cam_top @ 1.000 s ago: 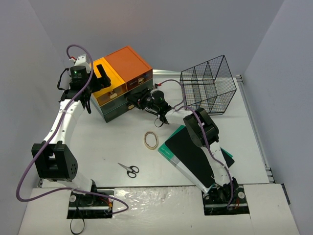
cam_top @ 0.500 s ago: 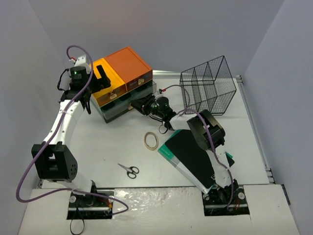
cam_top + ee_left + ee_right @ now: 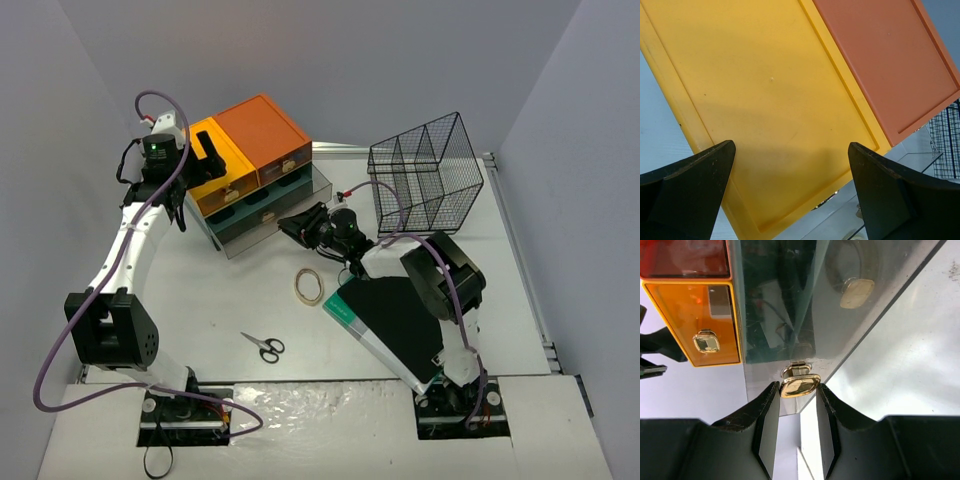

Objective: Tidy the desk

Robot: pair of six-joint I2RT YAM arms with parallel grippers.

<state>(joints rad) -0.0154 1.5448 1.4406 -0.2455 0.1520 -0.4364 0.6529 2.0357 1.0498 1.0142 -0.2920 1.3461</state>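
Observation:
The white desk [image 3: 205, 290] carries a drawer chest [image 3: 262, 128] with a yellow and an orange top at the back left. Its lower see-through grey drawer [image 3: 270, 215] stands pulled out. My right gripper [image 3: 303, 226] is shut on that drawer's gold knob [image 3: 800, 386], one finger on each side of it. Above the chest's yellow top [image 3: 765, 95] my left gripper [image 3: 790, 150] hangs wide open with nothing between its fingers. In the top view the left gripper [image 3: 207, 152] sits over the chest's left half.
A tan roll of tape lies in front of the chest. Black scissors [image 3: 265, 347] rest nearer the front. A black and green notebook [image 3: 395, 318] lies under my right arm. A black wire basket [image 3: 425, 172] stands at the back right.
My right gripper has drawn back toward the front right with the knob, and the lower drawer has slid out of the chest. The left arm has not moved.

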